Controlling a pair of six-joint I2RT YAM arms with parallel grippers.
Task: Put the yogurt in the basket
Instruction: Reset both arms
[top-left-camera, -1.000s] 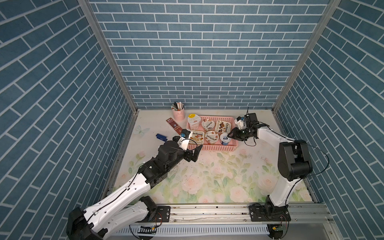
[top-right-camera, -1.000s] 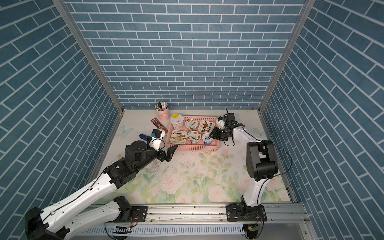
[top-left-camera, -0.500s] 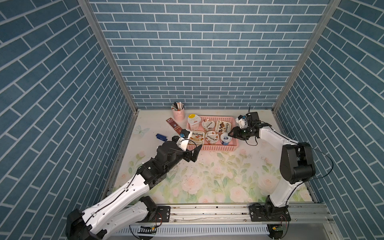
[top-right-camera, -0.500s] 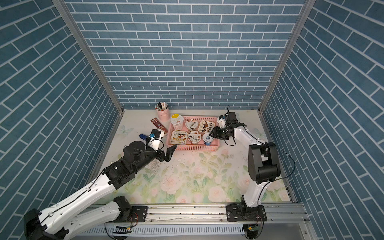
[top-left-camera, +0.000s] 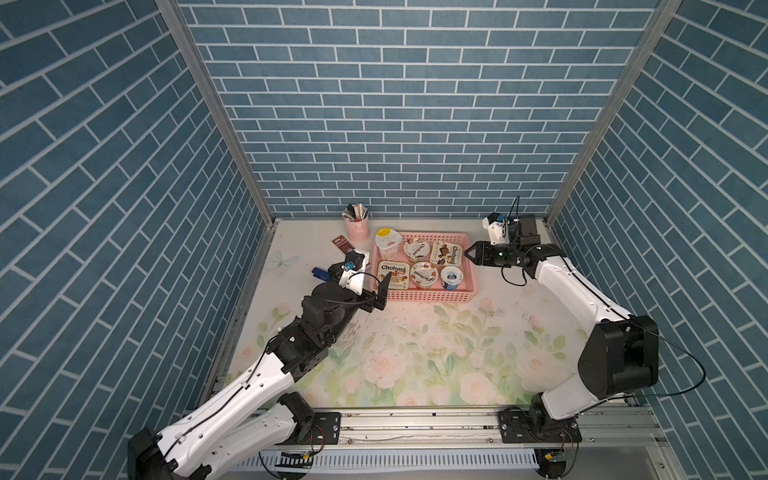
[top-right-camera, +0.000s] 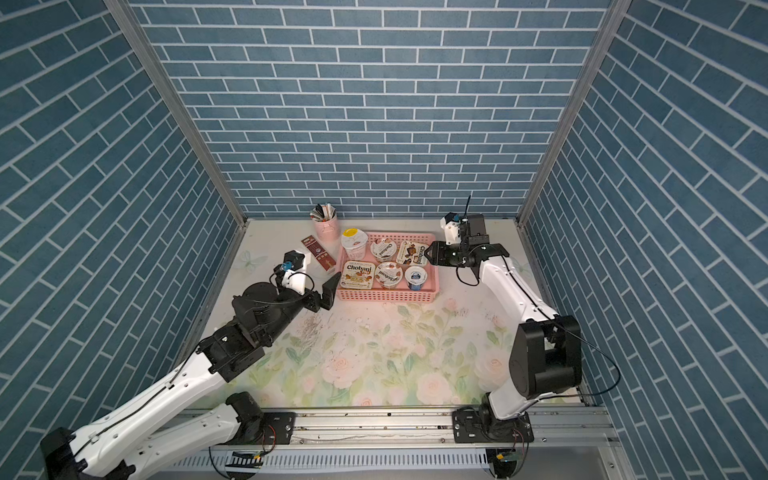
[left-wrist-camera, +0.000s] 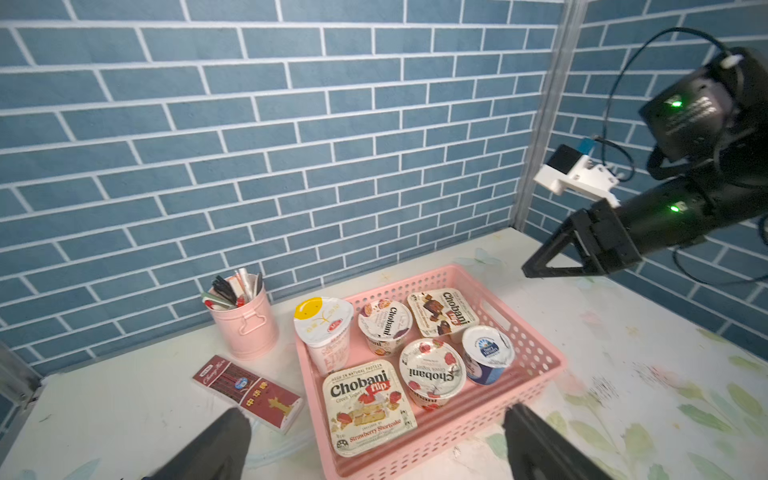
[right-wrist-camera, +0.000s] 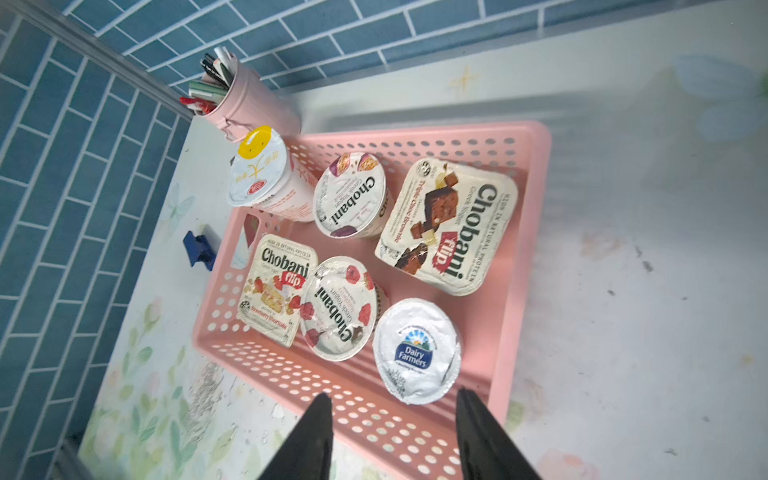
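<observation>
Right gripper (top-left-camera: 468, 252) hangs parted and empty at three o'clock of the basket (top-left-camera: 432, 296). Left gripper (top-left-camera: 381, 289), spread wide, holds nothing at eight o'clock. All six yogurt cups (top-left-camera: 424, 275) sit inside the basket.

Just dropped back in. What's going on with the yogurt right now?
All six yogurt cups sit inside the basket. Neither arm holds anything. The left gripper is open at one end of the basket, and the right gripper is open and empty at the opposite end. The pen holder and pencil packet are outside the basket. The job looks done.
</observation>
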